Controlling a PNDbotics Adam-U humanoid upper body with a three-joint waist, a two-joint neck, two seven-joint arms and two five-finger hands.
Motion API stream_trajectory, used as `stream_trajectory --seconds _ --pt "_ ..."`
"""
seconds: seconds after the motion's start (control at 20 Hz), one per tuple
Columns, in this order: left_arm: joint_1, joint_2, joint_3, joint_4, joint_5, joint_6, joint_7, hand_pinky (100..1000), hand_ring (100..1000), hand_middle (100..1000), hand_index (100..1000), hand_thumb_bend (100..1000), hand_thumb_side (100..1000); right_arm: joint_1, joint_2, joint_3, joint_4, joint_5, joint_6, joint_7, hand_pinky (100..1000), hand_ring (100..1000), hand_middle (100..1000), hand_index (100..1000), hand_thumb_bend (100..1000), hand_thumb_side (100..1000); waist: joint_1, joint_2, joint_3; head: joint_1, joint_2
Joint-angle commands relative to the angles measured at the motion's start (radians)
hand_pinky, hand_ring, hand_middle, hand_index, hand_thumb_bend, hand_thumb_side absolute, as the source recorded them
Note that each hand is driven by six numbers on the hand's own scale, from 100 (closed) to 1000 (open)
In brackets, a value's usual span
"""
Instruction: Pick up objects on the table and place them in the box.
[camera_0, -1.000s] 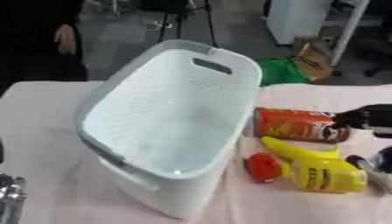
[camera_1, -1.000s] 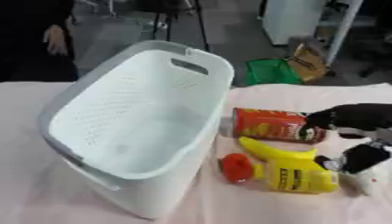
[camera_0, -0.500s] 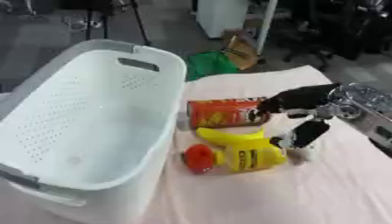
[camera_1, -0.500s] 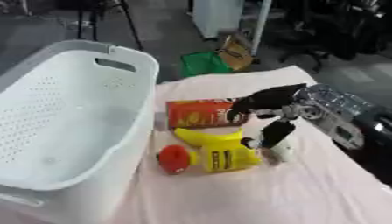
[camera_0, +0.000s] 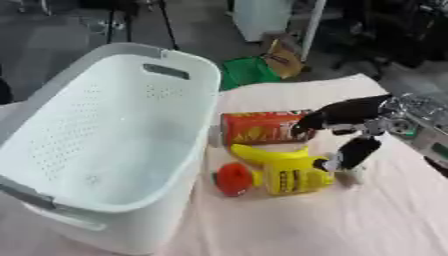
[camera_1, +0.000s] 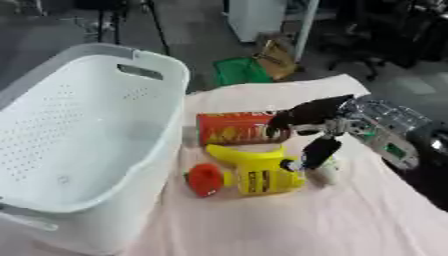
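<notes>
While its labels blur beyond reading, the yellow plastic bottle with a yellow cap (camera_0: 276, 172) lies under the right hand (camera_1: 319, 131), fingers spread open.

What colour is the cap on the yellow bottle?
Yellow. The cap of the yellow bottle shows best in the left eye view.

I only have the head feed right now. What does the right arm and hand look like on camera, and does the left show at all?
The right hand has glossy black fingers, slim and rounded. Behind them sits a silver metal wrist joint with exposed mechanical parts, then a clear or grey forearm casing with a small green patch on its side. Further back the arm turns black. The left hand is not in either view.
</notes>
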Motion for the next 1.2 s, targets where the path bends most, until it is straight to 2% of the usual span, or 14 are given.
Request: stream_trajectory --seconds 0.05,0.25,0.3,0.75,1.2 --pt "-0.015 0.001 -0.003 -0.012 0.003 -0.003 -0.003 904 946 1000 1000 241 1000 -0.007 -0.042 -0.012 -0.014 0.000 -0.019 0.008 1000 1000 1000 1000 314 678 -0.002 -0.022 0.001 0.024 0.012" --pt "-0.014 0.000 -0.003 -0.012 0.004 -0.004 -0.004 904 947 1000 1000 241 1000 0.007 -0.048 -0.012 -0.028 0.020 -0.045 0.017 1000 1000 1000 1000 333 664 -0.004 -0.021 0.002 0.035 0.012" --pt "-0.015 0.000 -0.003 -0.012 0.005 -0.004 -0.004 904 947 1000 1000 241 1000 0.011 -0.049 -0.012 -0.029 0.027 -0.049 0.017 1000 1000 1000 1000 361 641 -0.004 -0.020 0.002 0.040 0.010" --pt "-0.017 -0.001 -0.003 -0.012 0.004 -0.005 -0.003 904 947 1000 1000 241 1000 0.056 -0.049 -0.009 -0.036 0.104 -0.076 -0.026 1000 1000 1000 1000 371 638 -0.005 -0.017 0.003 0.051 -0.001" --pt "-0.017 -0.003 -0.004 -0.012 0.006 -0.004 -0.003 904 947 1000 1000 237 1000 0.059 -0.019 -0.004 -0.002 0.136 -0.046 -0.085 1000 1000 1000 1000 337 676 -0.002 -0.014 0.006 0.058 -0.011"
